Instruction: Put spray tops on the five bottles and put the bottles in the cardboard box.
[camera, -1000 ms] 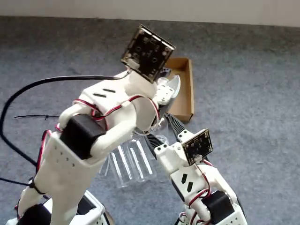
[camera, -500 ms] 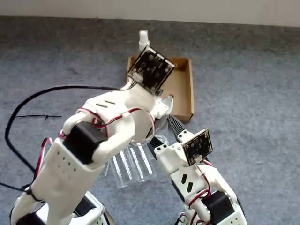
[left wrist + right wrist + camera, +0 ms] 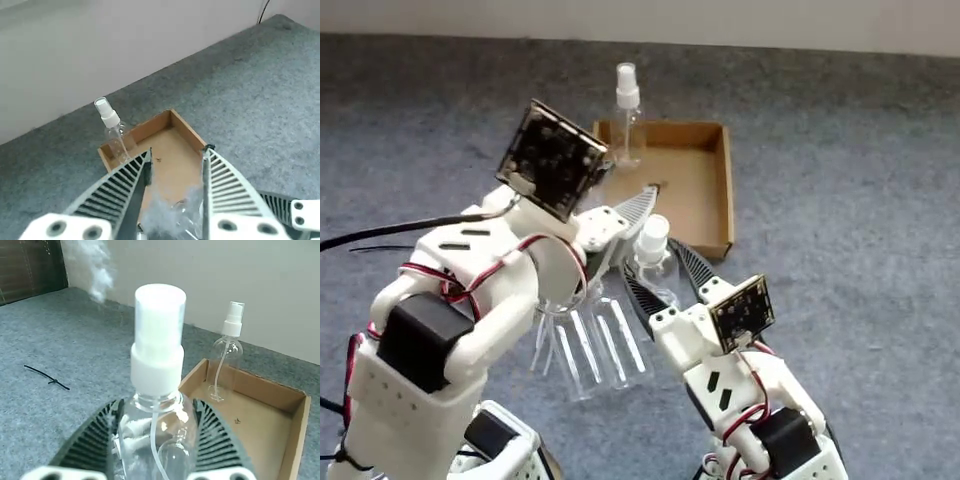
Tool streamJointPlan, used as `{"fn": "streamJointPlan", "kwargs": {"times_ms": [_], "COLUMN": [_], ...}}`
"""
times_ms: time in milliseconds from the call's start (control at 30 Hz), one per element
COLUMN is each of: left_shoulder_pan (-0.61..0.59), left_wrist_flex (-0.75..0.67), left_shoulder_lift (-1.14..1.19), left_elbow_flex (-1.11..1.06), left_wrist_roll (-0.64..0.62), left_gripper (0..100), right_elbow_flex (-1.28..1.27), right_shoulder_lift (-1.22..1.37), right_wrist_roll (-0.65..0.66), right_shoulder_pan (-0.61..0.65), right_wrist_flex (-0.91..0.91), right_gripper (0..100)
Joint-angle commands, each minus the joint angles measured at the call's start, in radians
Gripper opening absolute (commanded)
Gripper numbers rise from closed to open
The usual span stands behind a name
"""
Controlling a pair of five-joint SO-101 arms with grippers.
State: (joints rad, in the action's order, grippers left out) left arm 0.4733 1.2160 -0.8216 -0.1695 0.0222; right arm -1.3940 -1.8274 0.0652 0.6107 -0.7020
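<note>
1. The right arm's black ribbed claw (image 3: 655,270), just below the middle of the high view, is clenched around the body of a clear plastic bottle with a white spray top (image 3: 655,250). The bottle is upright, just in front of the near edge of the box.
2. The left arm's claw (image 3: 177,151) is released, its ribbed fingers spread apart. In the high view it sits just left of the held bottle's white top, and in the left wrist view a blurred white shape shows between the fingers.
3. The shallow brown cardboard box (image 3: 724,190) lies at upper centre of the high view on the grey carpet (image 3: 840,150).
4. A second clear spray-topped bottle (image 3: 628,120) stands upright in the box's far left corner.
5. Several clear plastic bottles (image 3: 595,350) lie side by side on the carpet at lower centre, between the two arms.
6. A thin black cable tie (image 3: 47,377) lies on the carpet.
</note>
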Motion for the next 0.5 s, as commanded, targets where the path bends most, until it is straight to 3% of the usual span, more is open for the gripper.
{"fn": "streamJointPlan", "kwargs": {"times_ms": [0, 467], "left_shoulder_pan": [-0.021, -0.018], "left_wrist_flex": [0.003, 0.005], "left_shoulder_lift": [-0.015, -0.025], "left_elbow_flex": [-0.013, -0.036], "left_wrist_roll": [0.006, 0.006], "left_gripper": [16, 16], "right_elbow_flex": [0.007, 0.007], "right_shoulder_lift": [-0.01, -0.01], "right_wrist_roll": [-0.005, -0.005], "right_shoulder_pan": [0.002, 0.002], "right_wrist_flex": [-0.008, -0.008], "right_gripper": [0.4, 0.4]}}
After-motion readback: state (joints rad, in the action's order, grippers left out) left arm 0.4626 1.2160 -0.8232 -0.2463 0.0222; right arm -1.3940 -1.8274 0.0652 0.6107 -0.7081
